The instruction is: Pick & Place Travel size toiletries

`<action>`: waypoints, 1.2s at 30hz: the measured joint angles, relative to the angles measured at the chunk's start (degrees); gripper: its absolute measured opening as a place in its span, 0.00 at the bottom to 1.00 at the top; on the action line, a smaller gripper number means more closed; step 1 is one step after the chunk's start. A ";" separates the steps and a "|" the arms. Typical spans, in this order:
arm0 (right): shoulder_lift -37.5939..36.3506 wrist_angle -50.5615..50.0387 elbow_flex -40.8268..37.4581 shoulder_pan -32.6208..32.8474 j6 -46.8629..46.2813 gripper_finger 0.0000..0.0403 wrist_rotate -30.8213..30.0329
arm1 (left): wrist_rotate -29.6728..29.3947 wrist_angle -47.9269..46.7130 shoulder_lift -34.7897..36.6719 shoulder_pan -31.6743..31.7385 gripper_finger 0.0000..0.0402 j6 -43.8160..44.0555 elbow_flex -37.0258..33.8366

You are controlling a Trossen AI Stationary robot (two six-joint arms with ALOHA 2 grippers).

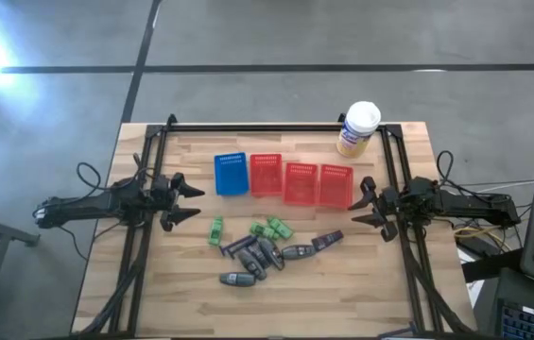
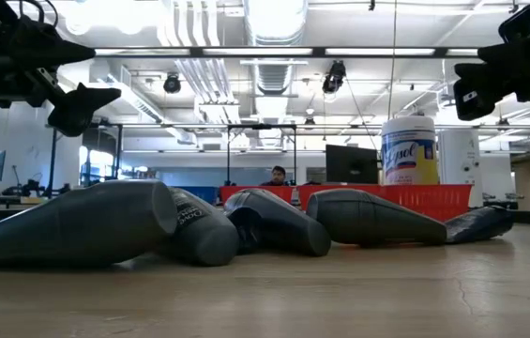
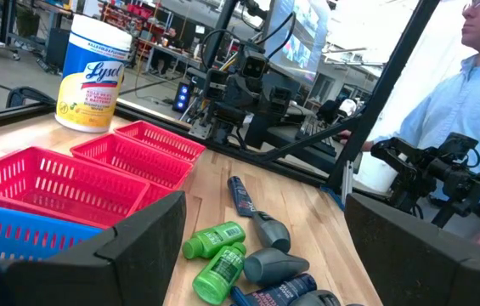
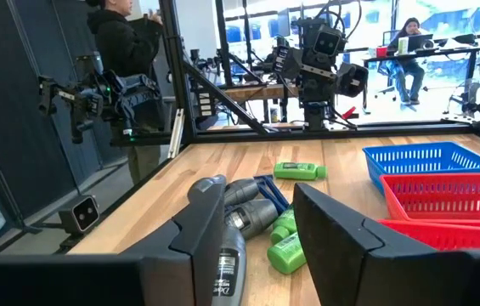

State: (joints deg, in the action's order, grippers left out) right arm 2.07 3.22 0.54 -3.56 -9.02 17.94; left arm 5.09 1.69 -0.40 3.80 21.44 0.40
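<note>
Two tools hovering over a wooden bench, both empty.

Left tool spread wide at the left edge, above the boards and clear of everything. Right tool at the right edge beside the outermost red basket, fingers narrowly parted, nothing between them. Toiletries loose on the front half of the bench, between the two arms: green bottles, one more green bottle set a little apart, dark tubes clustered just in front. Behind those, a row of baskets, one blue basket then three red. Yellow wipes canister upright at the back right corner. People in the room beyond.
</note>
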 joint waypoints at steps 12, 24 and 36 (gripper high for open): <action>0.00 0.00 0.00 -0.02 0.00 0.26 0.02 | 0.00 0.00 0.00 -0.01 0.81 0.01 0.00; 0.00 0.00 -0.01 0.00 0.00 0.17 0.02 | -0.01 -0.01 0.00 0.00 0.81 0.00 0.01; 0.00 0.00 0.00 -0.02 0.00 0.11 -0.01 | 0.00 -0.01 0.00 0.01 0.81 0.01 0.01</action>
State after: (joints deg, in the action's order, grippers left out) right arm 2.07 3.22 0.54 -3.57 -9.02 17.93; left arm 5.09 1.68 -0.40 3.81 21.44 0.41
